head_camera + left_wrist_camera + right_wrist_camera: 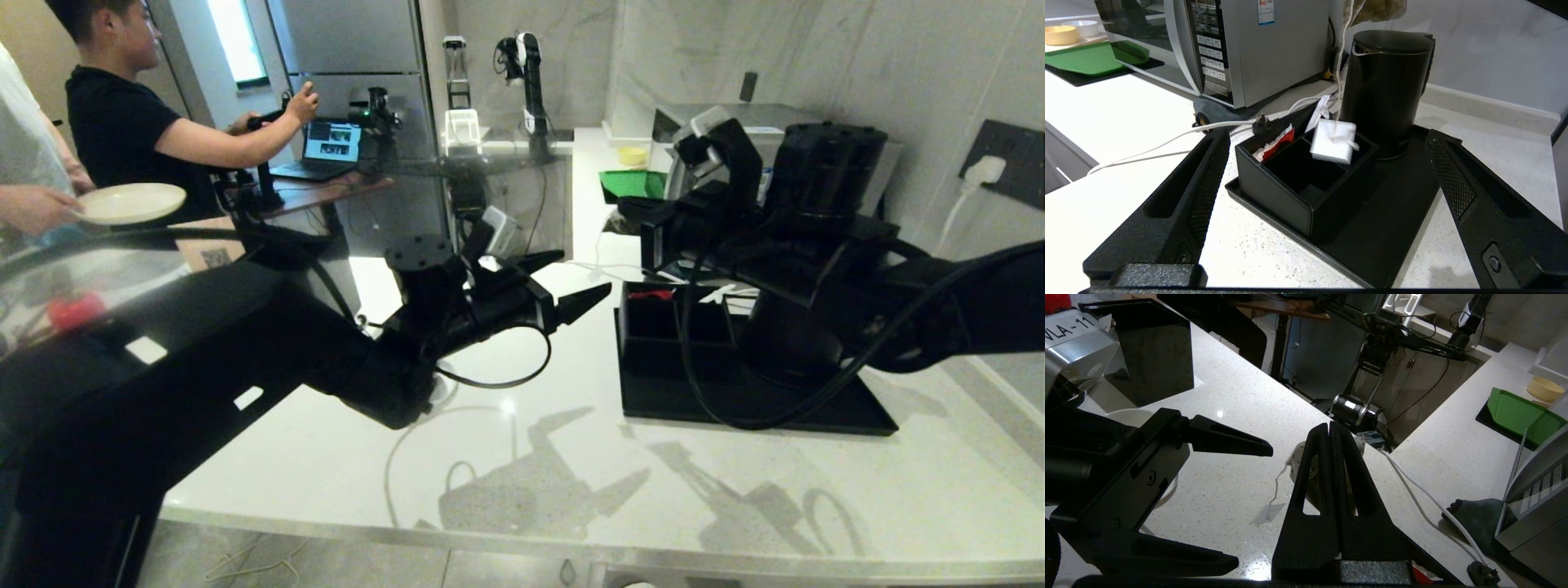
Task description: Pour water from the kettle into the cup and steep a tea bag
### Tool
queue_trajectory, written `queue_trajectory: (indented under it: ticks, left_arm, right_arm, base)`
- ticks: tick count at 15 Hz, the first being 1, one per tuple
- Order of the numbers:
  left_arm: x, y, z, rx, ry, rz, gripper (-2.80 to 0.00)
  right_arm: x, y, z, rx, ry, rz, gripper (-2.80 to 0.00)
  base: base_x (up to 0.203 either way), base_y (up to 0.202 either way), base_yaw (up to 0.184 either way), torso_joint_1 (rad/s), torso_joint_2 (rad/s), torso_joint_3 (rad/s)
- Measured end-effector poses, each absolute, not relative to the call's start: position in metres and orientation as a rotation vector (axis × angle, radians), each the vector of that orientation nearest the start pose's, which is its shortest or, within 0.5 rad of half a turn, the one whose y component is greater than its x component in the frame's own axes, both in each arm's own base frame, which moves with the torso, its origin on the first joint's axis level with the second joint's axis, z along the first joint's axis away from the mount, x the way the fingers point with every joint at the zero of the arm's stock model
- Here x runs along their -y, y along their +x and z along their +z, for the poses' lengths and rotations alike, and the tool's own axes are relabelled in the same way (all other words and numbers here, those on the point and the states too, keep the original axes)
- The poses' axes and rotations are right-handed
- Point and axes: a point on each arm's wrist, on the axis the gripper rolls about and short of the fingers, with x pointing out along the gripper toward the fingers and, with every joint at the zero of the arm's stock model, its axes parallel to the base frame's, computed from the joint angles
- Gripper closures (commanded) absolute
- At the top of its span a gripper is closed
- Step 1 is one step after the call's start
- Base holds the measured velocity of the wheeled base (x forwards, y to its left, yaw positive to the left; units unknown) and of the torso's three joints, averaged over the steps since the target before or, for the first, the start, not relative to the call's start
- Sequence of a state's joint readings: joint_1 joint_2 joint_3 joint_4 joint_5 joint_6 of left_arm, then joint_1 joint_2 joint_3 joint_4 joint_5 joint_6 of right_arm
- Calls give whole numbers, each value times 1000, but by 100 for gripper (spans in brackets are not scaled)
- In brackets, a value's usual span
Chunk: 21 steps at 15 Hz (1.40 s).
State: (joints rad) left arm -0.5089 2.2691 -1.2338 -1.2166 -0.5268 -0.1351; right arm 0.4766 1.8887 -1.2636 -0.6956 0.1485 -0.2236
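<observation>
Left gripper spread wide at frame centre, empty, aimed at the kettle standing upper right on a black tray. Right gripper pinched shut, holding tea bag by counter.

Worktop: white speckled stone, L-shaped, running back along the wall. Directly on it: flat black tray (it carries the kettle and a black compartment box). Silver microwave behind the tray, white cable trailing across the stone in front of it. Farther along, a green tray on a dark mat. Separate open-topped black square box stands nearer the worktop's edge.
</observation>
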Motion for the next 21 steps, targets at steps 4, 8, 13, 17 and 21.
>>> queue_trajectory:
  ticks: [4,8,13,17,21]
  left_arm:
    - [228,385,137,124,-121,-1045,-280]
    - [232,384,135,121,-122,-1054,-280]
    - [236,385,138,136,-122,-1061,-280]
    - [239,387,137,137,-122,-1065,-280]
    - [240,387,135,133,-121,-1065,-280]
  right_arm:
    - [-179,336,252,141,-204,618,0]
    - [-179,335,253,145,-203,620,0]
    - [-180,335,254,144,-204,622,0]
    - [-180,334,254,147,-203,623,0]
    - [-180,334,254,147,-203,623,0]
  base:
    - [0,0,0,0,0,0]
    - [0,0,0,0,0,0]
    - [0,0,0,0,0,0]
    - [0,0,0,0,0,0]
    - [0,0,0,0,0,0]
